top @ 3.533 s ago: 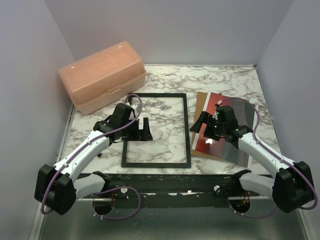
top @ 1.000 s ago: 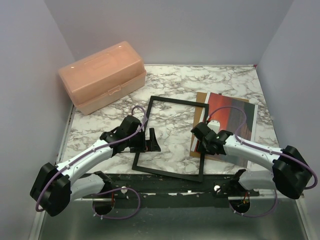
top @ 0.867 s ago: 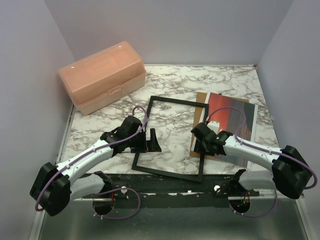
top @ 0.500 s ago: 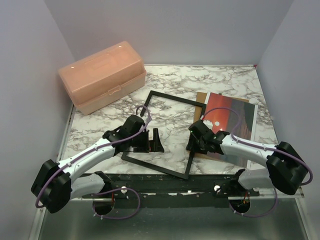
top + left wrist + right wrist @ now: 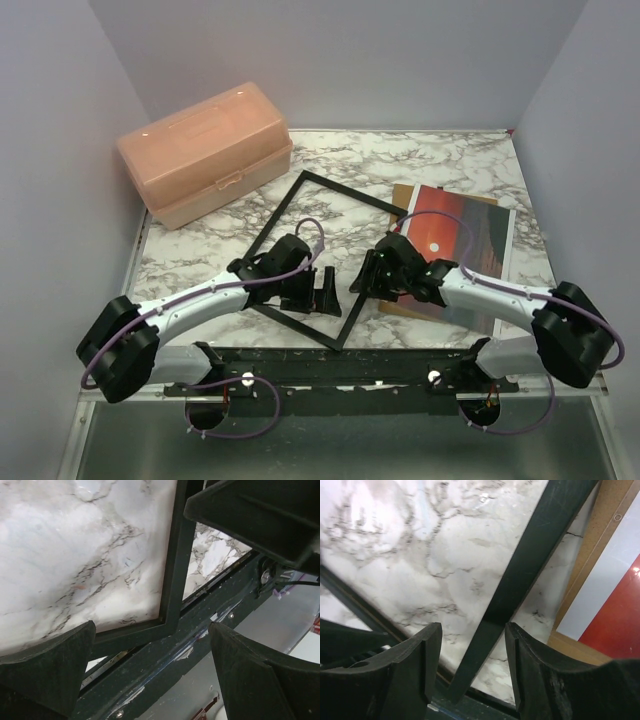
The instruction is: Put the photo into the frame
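The frame [image 5: 353,198] is a thin black rectangle lying flat on the marble table, turned to a diamond, its near corner over the table's front edge. My left gripper [image 5: 325,290] is open and empty over the frame's near part; the left wrist view shows the frame's corner [image 5: 170,622] between my spread fingers [image 5: 47,672]. My right gripper [image 5: 363,279] is open and straddles the frame's right bar [image 5: 530,570] with a gap on both sides. The photo [image 5: 462,233], a red sunset print with a white border, lies face up on a brown backing board [image 5: 402,198] to the right, and shows in the right wrist view [image 5: 620,625].
A peach plastic toolbox [image 5: 205,150] stands at the back left. The black rail of the arm mounts [image 5: 330,362] runs along the table's front edge. Grey walls close the table on three sides.
The frame has turned clockwise and its near corner has slid to the front edge. Both grippers have moved in toward the middle with it. The photo has not moved.
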Controlling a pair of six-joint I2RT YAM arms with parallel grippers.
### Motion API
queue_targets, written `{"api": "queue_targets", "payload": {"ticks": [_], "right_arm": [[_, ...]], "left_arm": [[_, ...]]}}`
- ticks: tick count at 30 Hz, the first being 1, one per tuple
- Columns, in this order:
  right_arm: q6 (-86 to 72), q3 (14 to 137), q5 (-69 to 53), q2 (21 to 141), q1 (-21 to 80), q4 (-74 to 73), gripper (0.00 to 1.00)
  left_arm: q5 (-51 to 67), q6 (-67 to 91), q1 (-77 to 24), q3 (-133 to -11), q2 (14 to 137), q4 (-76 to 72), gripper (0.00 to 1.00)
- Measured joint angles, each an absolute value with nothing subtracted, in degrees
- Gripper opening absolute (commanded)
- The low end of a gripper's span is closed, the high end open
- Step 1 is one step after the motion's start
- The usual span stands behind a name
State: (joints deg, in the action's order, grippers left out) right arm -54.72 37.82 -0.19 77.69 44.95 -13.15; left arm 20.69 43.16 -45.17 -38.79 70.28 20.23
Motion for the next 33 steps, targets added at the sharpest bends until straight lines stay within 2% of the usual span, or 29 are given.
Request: {"api": "queue_targets", "payload": {"ticks": [6, 13, 23, 27, 33], "right_arm": [[-55.4, 36.3, 0.5, 68.6, 43.0, -13.2, 0.61], [-55.4, 31.4, -3.2, 63.8, 34.0, -13.5, 0.60], [-52.9, 29.3, -12.6, 63.5, 23.7, -14.8, 0.60], [-52.0, 29.3, -15.2, 64.0, 20.9, -14.8, 0.60], [-51.3, 29.3, -18.2, 65.1, 19.6, -14.9, 0.61]], "left_arm": [[19.9, 43.1, -50.5, -43.1, 75.5, 20.2, 0.98], [15.5, 42.8, -56.3, -51.3, 84.2, 23.3, 0.94], [3.7, 42.7, -63.7, -62.2, 96.6, 31.2, 0.81], [0.7, 42.7, -64.8, -64.1, 100.5, 33.2, 0.65], [-3.5, 43.0, -66.1, -66.2, 102.8, 36.1, 0.27]]}}
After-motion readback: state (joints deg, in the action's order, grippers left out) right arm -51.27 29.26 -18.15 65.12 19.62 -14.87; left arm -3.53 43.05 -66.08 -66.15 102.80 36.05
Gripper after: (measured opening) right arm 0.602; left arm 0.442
